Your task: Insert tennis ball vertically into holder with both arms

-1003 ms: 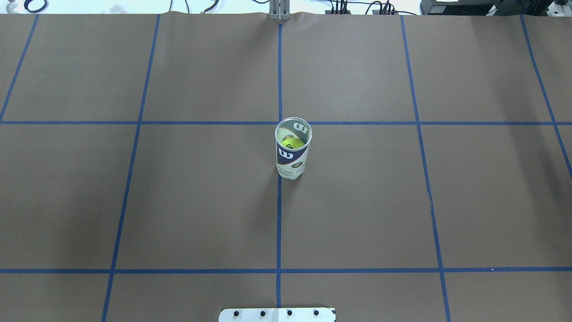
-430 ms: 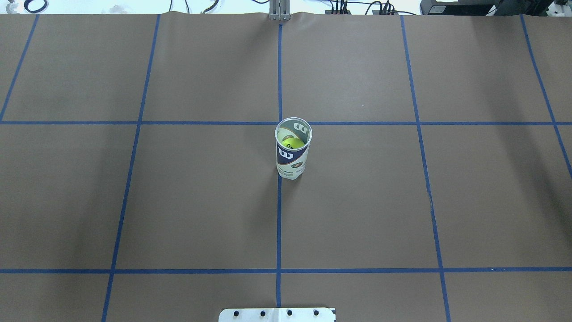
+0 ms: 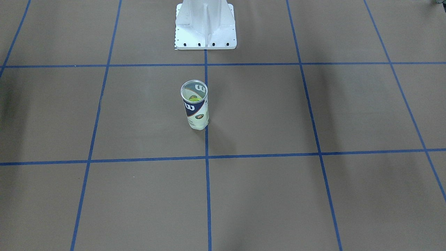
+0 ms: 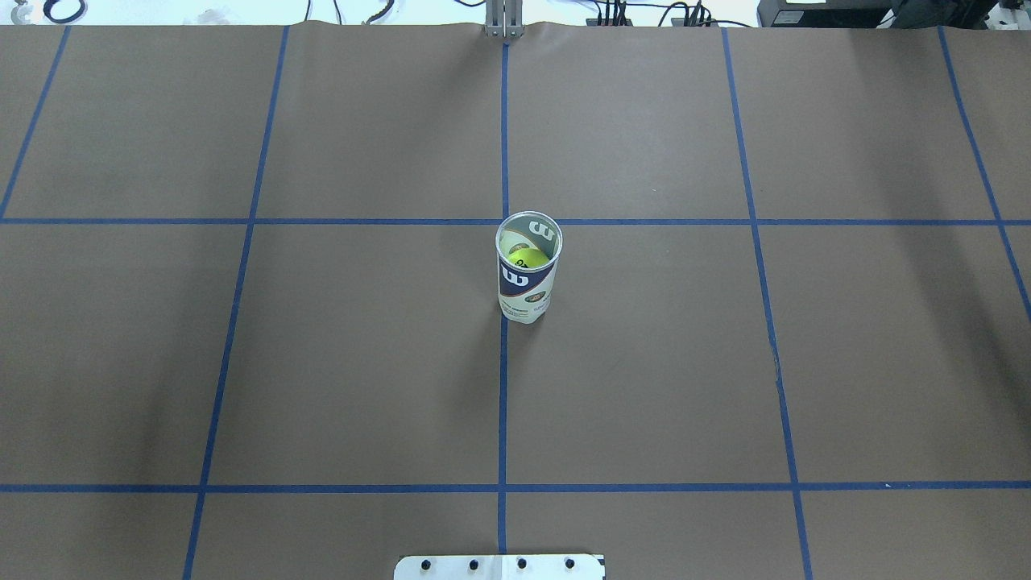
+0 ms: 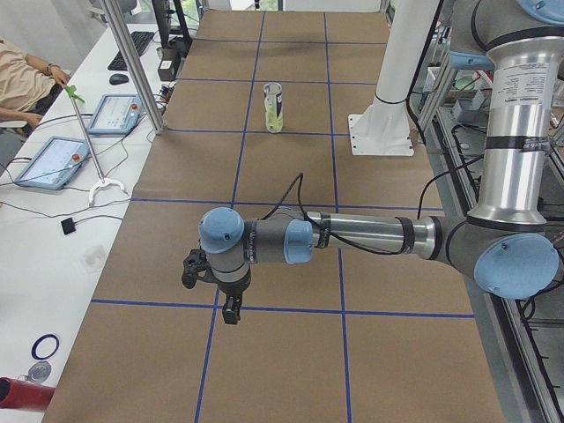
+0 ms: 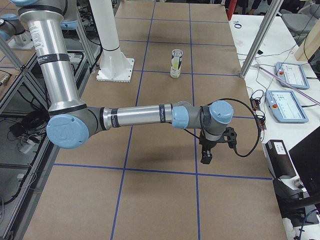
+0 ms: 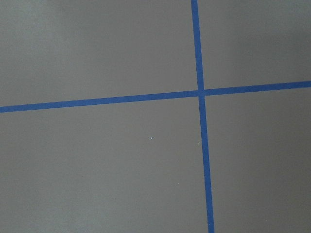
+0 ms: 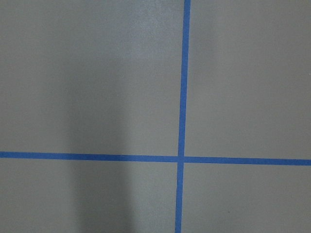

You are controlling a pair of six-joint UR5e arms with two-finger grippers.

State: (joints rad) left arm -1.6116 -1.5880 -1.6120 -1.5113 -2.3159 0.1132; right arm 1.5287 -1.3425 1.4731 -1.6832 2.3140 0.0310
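Note:
The holder (image 4: 527, 290) stands upright near the table's middle, its open metal rim facing up. The tennis ball (image 4: 527, 258) sits inside it, below the rim, its black lettering partly showing. From the front view the holder (image 3: 197, 113) is in front of the white pedestal, with the ball (image 3: 195, 100) just visible inside. My left gripper (image 5: 231, 313) shows only in the exterior left view, far from the holder (image 5: 274, 106), pointing down at the table; whether it is open or shut I cannot tell. My right gripper (image 6: 206, 156) shows only in the exterior right view, likewise far from the holder (image 6: 176, 63), state unclear.
Brown paper with a blue tape grid (image 4: 503, 362) covers the table. The white pedestal base (image 3: 205, 24) stands behind the holder. Side benches carry tablets (image 5: 48, 161) and cables; a seated person (image 5: 22, 75) is at the far left. Both wrist views show only paper and tape.

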